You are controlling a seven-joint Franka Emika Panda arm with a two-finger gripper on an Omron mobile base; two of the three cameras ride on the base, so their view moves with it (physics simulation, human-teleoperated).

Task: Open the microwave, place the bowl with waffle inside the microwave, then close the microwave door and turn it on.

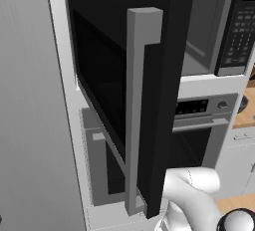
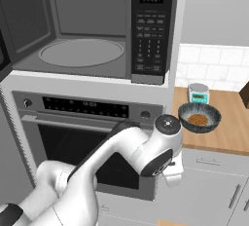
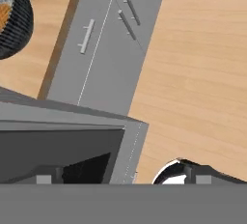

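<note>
Microwave door (image 1: 124, 100) swung wide; bowl with waffle (image 2: 199, 118) left at counter (image 2: 233, 132) front edge. Finger spread is wide. Bowl could be nudged off edge by low approach.

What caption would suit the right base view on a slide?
Microwave open and empty; bowl with waffle waits on the counter beside the arm.
</note>
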